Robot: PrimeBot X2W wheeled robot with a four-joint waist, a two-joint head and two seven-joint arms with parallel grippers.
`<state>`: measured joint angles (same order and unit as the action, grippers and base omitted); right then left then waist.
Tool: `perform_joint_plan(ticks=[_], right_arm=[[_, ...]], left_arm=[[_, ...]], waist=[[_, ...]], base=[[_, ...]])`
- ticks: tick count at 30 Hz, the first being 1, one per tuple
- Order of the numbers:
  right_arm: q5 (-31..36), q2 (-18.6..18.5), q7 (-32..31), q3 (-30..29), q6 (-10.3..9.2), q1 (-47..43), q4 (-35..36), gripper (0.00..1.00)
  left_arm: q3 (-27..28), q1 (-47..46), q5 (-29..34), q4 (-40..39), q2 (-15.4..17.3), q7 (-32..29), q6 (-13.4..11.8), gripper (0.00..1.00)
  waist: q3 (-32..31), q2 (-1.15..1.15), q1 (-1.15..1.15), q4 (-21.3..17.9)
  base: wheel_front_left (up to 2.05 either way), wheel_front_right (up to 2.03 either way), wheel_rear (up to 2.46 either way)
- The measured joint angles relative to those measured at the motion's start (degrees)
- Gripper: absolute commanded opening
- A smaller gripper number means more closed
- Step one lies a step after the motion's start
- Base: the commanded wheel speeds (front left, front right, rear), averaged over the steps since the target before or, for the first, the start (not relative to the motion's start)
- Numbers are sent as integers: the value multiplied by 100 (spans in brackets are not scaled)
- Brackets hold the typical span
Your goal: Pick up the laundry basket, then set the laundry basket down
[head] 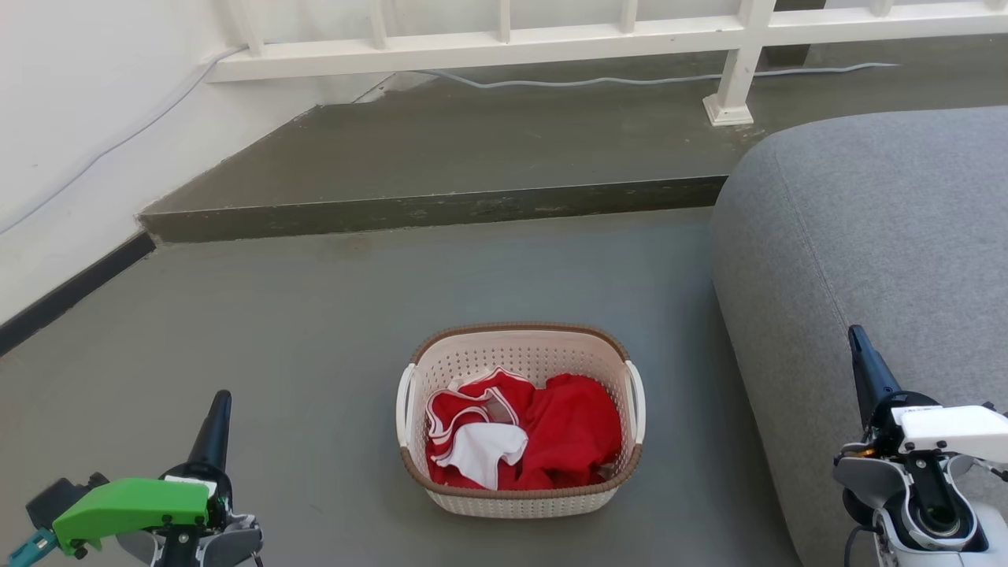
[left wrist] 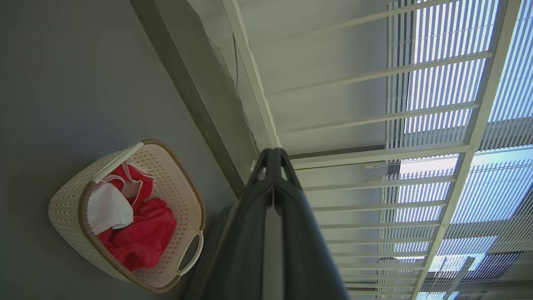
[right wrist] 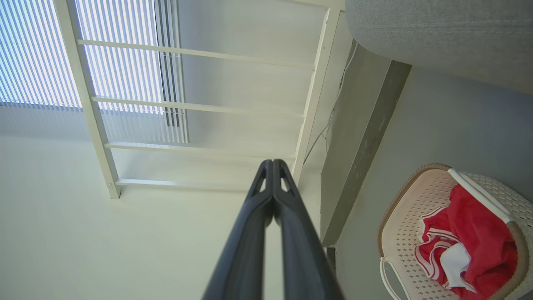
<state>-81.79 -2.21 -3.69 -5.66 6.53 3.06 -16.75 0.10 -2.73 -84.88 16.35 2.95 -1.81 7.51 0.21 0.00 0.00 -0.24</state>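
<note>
Down at the head view's lower left, the left gripper [head: 221, 400] points up, its dark fingers pressed together, holding nothing. Well apart to its right, the small cream-white perforated plastic laundry basket [head: 520, 504] with a brown woven-look rim stands on the grey floor [head: 276, 315]. It holds red and white clothes [head: 567, 429] and lies between both grippers, touched by neither. The right gripper [head: 856, 337], likewise closed and empty, rises before the grey fabric sofa [head: 866, 220]. The wrist views reach higher than the head view, to bright slatted blinds [left wrist: 437, 104] behind the white railing [head: 504, 39].
</note>
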Motion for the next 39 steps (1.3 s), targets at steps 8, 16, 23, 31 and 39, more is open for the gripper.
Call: perform_joint_plan(ticks=[8, 16, 23, 31, 39], right_arm=[[-599, 3, -149, -136, 1, 5, 18, 0], [-989, 12, -252, -210, 3, 22, 31, 0], [-990, 14, -252, -212, 3, 26, 34, 0], [-991, 14, -252, -212, 3, 27, 36, 0], [-991, 14, -252, -212, 3, 27, 41, 0]], left_arm=[[125, -16, -512, -12, 7, -167, 0, 0], [180, -21, -870, -19, 16, -225, 0, 0], [182, -29, -870, -21, 16, -225, 0, 0], [186, -39, -870, -23, 16, -225, 0, 0], [188, -51, -870, -25, 16, -225, 0, 0]], waist=[[-4, 0, 0, 15], [-6, 0, 0, 23], [-6, 0, 0, 23], [-6, 0, 0, 24], [-5, 0, 0, 24]], base=[[0, 0, 0], [0, 0, 0], [0, 0, 0], [0, 0, 0], [0, 0, 0]])
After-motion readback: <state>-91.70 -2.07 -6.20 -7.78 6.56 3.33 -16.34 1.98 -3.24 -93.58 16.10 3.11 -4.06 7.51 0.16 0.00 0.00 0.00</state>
